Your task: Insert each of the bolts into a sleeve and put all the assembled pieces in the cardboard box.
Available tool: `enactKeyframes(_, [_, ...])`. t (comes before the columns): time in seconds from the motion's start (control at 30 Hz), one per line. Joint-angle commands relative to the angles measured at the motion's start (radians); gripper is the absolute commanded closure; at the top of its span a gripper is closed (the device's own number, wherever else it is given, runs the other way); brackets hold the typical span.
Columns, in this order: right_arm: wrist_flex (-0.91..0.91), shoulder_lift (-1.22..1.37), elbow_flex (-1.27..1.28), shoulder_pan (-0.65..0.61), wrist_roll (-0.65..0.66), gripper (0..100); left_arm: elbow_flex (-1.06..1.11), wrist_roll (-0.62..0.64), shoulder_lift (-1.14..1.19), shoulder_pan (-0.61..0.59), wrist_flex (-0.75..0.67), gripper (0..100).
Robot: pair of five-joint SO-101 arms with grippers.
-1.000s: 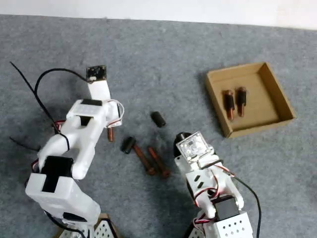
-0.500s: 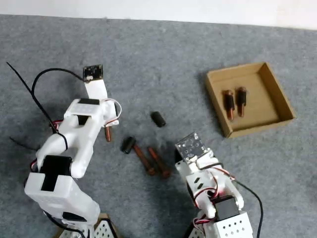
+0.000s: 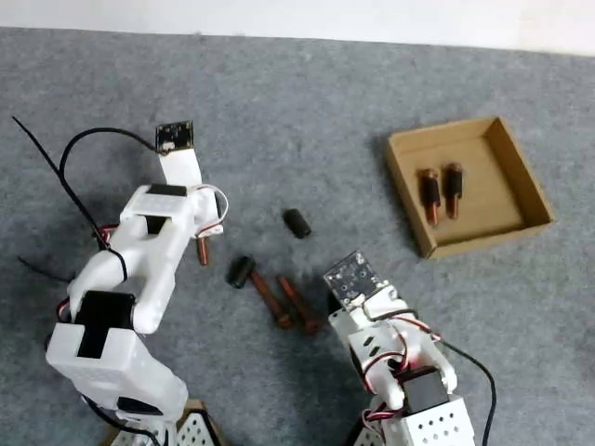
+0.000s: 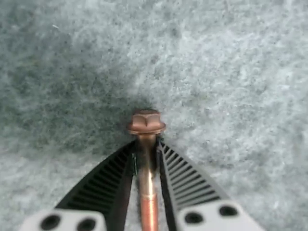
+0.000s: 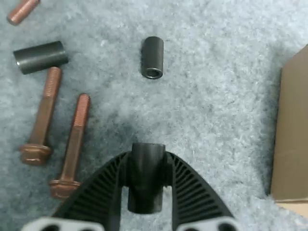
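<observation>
The left claw (image 4: pixel 147 147) is closed tight on the shank of a copper-coloured bolt (image 4: pixel 146 124), gripped just behind the flanged head, with the head pointed away from the wrist toward the grey bench (image 4: pixel 231 72); whether the head touches the bench cannot be told. The right claw (image 5: pixel 147 156) is likewise shut around a dark sleeve (image 5: pixel 146 178), clamped by its sides with its axis lying along the fingers. Beyond it, two loose sleeves (image 5: pixel 153 57) and two loose bolts (image 5: pixel 72 142) are spread on the bench between the arms, and the cardboard box (image 3: pixel 409 195) is set well apart on the right arm's side, with two assembled pieces (image 3: pixel 430 195) already laid inside. Several failures are to be feared from here. The plain end of the held bolt is turned back toward the wrist, so it may be blocked by the fingers when the sleeve is offered. If the two axes are not lined up closely, the shank could be jammed against the sleeve's rim and either part twisted or pushed out of its grip. The loose bolts, lying just beside the right claw, could be knocked and rolled away by a low sweep.
</observation>
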Motion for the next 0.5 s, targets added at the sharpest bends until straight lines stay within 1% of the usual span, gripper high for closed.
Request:
enactKeyframes(0.0, [0.015, -0.008, 0.018, -0.015, 0.011, 99.5, -0.041, -0.006, -0.004, -0.015, 0.008, 99])
enactKeyframes(0.2, [0.021, 0.018, -0.01, -0.015, 0.011, 99.5, -0.041, -0.008, -0.001, -0.015, 0.006, 99])
enactKeyframes(0.33, [-0.012, 0.206, -0.087, -0.015, 0.002, 99.5, -0.041, -0.008, -0.001, -0.015, 0.006, 99])
enactKeyframes(0.47, [-0.116, 0.452, -0.147, -0.015, -0.032, 99.5, -0.041, -0.008, -0.001, -0.015, 0.006, 99])
